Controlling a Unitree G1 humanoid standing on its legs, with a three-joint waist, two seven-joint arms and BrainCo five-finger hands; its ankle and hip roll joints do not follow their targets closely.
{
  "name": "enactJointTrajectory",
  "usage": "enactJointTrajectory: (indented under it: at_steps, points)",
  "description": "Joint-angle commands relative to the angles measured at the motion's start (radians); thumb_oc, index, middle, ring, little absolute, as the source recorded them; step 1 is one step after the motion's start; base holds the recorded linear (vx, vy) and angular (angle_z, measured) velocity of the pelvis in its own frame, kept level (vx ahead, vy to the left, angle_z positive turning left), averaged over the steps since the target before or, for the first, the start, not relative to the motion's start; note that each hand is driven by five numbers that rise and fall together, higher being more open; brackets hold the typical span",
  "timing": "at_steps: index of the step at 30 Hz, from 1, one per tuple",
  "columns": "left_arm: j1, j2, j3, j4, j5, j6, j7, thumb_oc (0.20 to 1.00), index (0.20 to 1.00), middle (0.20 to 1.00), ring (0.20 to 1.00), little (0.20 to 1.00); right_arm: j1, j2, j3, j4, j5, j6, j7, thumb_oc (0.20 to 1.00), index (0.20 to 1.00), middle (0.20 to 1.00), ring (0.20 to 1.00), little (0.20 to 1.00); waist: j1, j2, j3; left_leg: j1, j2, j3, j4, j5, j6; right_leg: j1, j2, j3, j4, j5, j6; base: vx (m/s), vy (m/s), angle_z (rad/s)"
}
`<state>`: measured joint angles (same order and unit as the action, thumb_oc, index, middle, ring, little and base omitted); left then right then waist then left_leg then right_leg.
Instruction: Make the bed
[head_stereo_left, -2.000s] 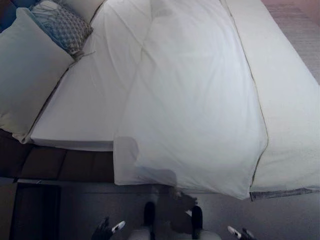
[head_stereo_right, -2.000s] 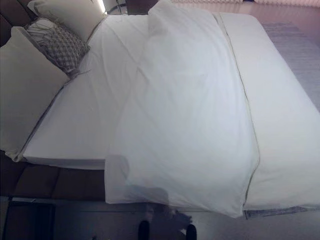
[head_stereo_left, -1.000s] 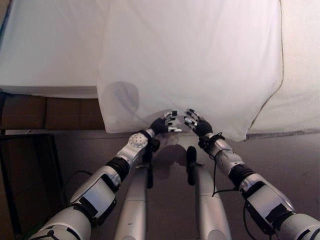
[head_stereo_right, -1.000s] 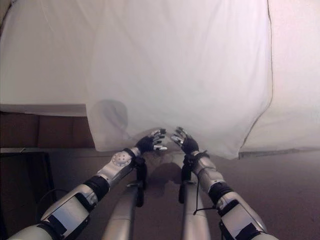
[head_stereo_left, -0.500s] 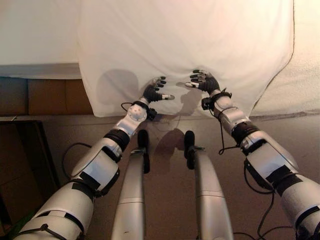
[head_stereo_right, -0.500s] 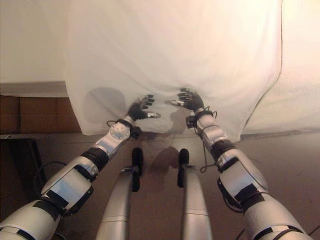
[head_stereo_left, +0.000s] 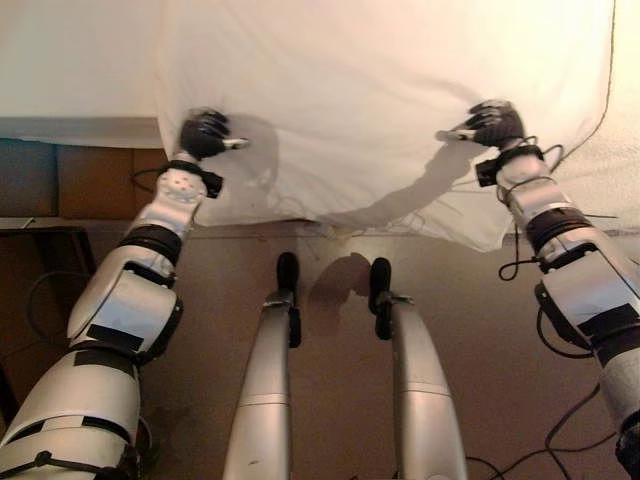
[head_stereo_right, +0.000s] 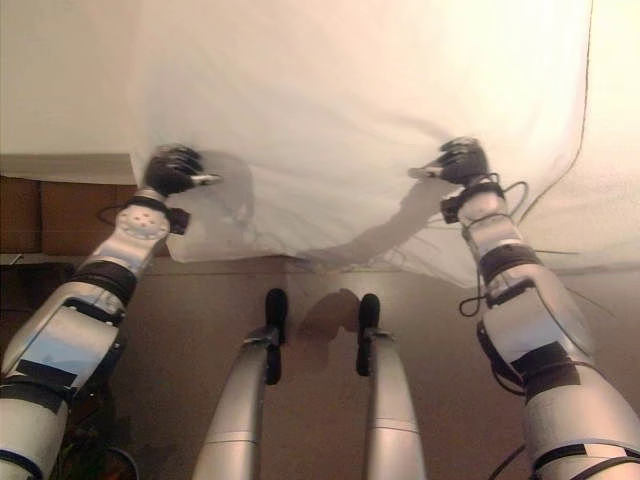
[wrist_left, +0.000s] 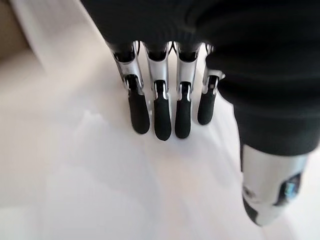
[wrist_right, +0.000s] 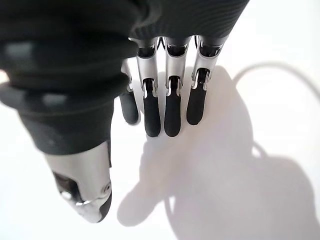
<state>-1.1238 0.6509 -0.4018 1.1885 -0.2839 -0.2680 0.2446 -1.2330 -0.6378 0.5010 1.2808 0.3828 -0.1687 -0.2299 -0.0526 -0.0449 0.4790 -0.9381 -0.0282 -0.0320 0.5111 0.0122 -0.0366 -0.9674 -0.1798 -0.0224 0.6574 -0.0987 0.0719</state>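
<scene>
A white duvet (head_stereo_left: 380, 90) covers the bed and hangs over its near edge, with its lower hem rumpled between my arms. My left hand (head_stereo_left: 205, 133) is moving over the duvet's left edge near the hanging corner. In the left wrist view its fingers (wrist_left: 162, 107) are straight over the white cloth. My right hand (head_stereo_left: 493, 122) is far over on the duvet's right part, close to its right edge. In the right wrist view its fingers (wrist_right: 165, 107) are also straight, casting a shadow on the cloth. Neither hand holds anything.
To the left of the duvet lies the bare white sheet (head_stereo_left: 70, 60) over the mattress, with the brown bed base (head_stereo_left: 95, 180) beneath it. A cream textured bedspread (head_stereo_left: 622, 150) lies to the right. A dark piece of furniture (head_stereo_left: 30, 250) stands at the left by the floor.
Both hands have moved apart from the middle of the duvet's near edge, the left one out to its left edge, the right one towards its right edge. They were in sight two seconds ago.
</scene>
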Motion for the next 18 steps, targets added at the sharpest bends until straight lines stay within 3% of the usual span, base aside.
enactJointTrajectory:
  at_steps: [1,6,8,15,18]
  points:
    - [0.087,-0.002,0.031,0.071,0.006,-0.015,0.016,1.0,1.0,1.0,1.0,1.0,0.073,-0.07,-0.04,0.052,-0.002,-0.015,-0.031,1.0,1.0,1.0,1.0,1.0,0.011,0.033,-0.078,0.038,0.004,0.002,-0.007,-0.053,-0.04,0.053,0.002,-0.025,-0.148,0.093,0.038,0.03,-0.029,0.06]
    - [0.303,-0.002,0.158,0.105,0.019,-0.011,-0.011,1.0,1.0,1.0,1.0,1.0,0.269,-0.08,-0.188,0.061,0.017,-0.017,-0.026,1.0,1.0,1.0,1.0,1.0,0.019,0.034,-0.088,0.189,-0.007,-0.01,-0.137,-0.015,-0.039,0.211,0.01,-0.041,-0.277,0.122,0.042,0.05,-0.038,0.06]
    - [0.437,-0.042,0.23,0.13,0.017,-0.013,-0.034,1.0,1.0,1.0,1.0,1.0,0.405,-0.048,-0.274,0.061,0.028,-0.022,-0.015,1.0,1.0,1.0,1.0,1.0,0.025,0.03,-0.111,0.292,-0.009,-0.02,-0.227,0.011,-0.042,0.318,0.014,-0.054,-0.368,0.146,0.048,0.1,-0.048,0.09]
    - [0.676,-0.177,0.264,0.134,0.052,-0.029,-0.082,1.0,1.0,1.0,1.0,1.0,0.694,0.108,-0.333,0.03,-0.015,-0.033,0.029,1.0,1.0,1.0,1.0,1.0,0.037,0.023,-0.178,0.576,0.019,-0.045,-0.472,0.084,-0.034,0.609,0.031,-0.075,-0.597,0.214,0.062,0.11,-0.025,0.04]
    - [0.718,-0.201,0.273,0.131,0.057,-0.031,-0.097,1.0,1.0,1.0,1.0,1.0,0.75,0.126,-0.314,0.028,-0.067,-0.029,0.049,1.0,1.0,1.0,1.0,1.0,0.04,0.018,-0.208,0.629,0.029,-0.044,-0.522,0.096,-0.031,0.664,0.035,-0.073,-0.652,0.233,0.066,0.08,-0.002,-0.05]
